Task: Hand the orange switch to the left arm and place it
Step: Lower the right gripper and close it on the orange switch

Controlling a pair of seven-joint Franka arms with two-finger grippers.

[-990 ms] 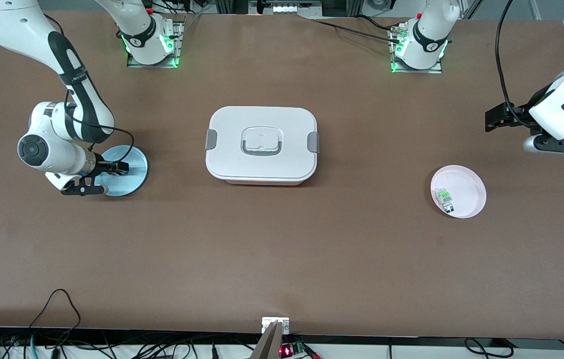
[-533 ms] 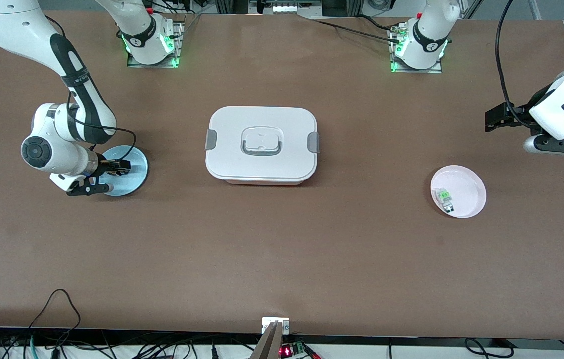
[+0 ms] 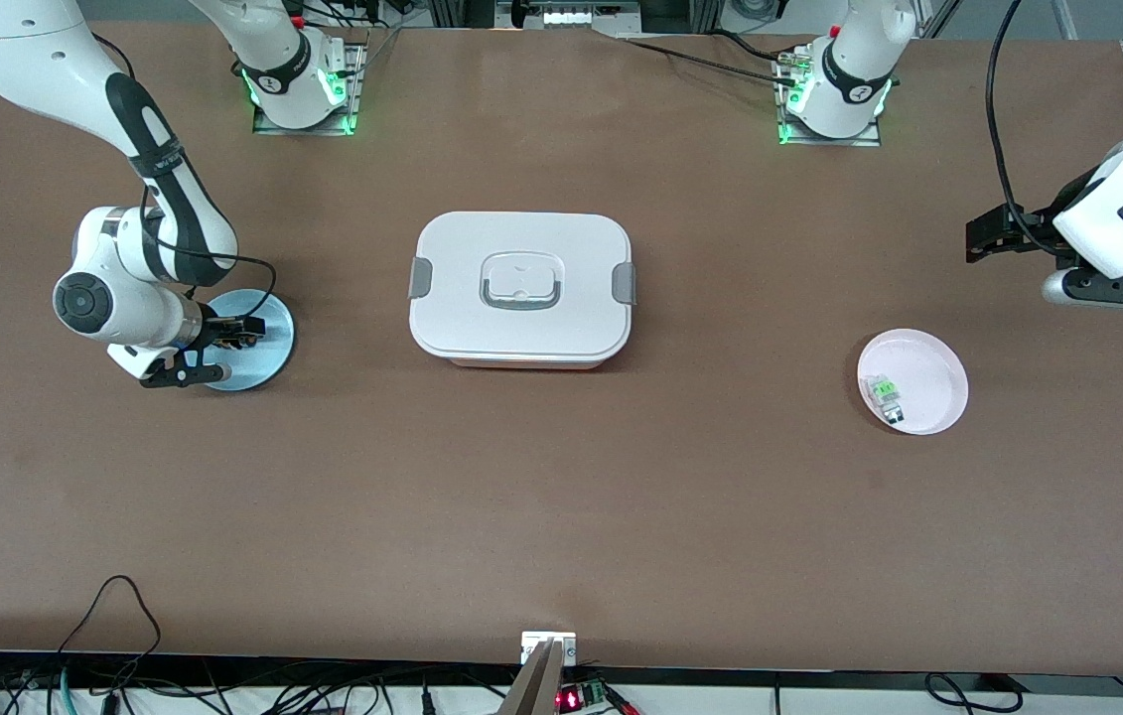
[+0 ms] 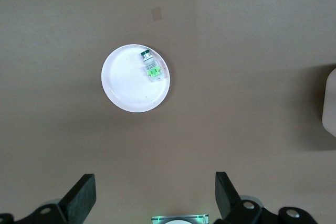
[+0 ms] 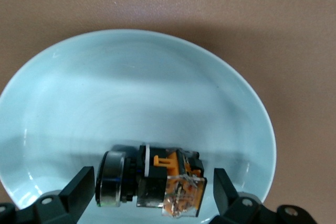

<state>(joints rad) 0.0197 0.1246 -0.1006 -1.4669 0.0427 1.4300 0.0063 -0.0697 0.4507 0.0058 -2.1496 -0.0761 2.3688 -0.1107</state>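
Your right gripper (image 5: 149, 192) hangs over the blue plate (image 5: 63, 103), jaws spread around the orange switch (image 5: 152, 182) lying there. Close off-centre and it may squirt away. Left gripper (image 4: 155, 203) waits, jaws spread.

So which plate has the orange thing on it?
The pale blue plate at the right arm's end holds the orange switch, between the right gripper's open fingers. The pink plate holds a green-topped part.
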